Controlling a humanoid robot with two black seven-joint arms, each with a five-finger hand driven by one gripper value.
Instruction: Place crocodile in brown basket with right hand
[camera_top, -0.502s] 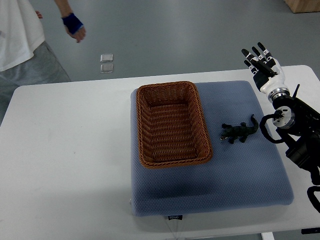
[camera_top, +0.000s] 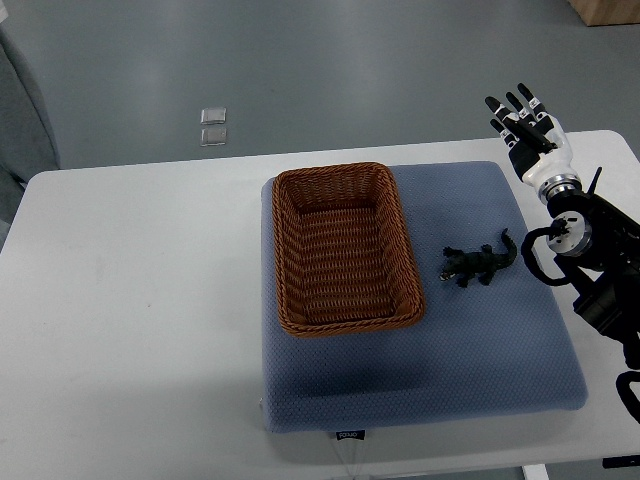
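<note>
Crocodile (camera_top: 478, 264) not yet grasped. Brown wicker basket (camera_top: 284, 250) empty; toy loose on the blue cushion (camera_top: 420, 380), just right of it; right hand (camera_top: 528, 135) well apart, fingers spread, holding nothing. Remaining: reach, grasp, carry, release.

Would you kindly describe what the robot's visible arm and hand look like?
The right hand has a white back and black fingers with pale markings near the tips, then a silver wrist ring. The arm behind it is black and bulky-jointed, with a looping black cable.
</note>
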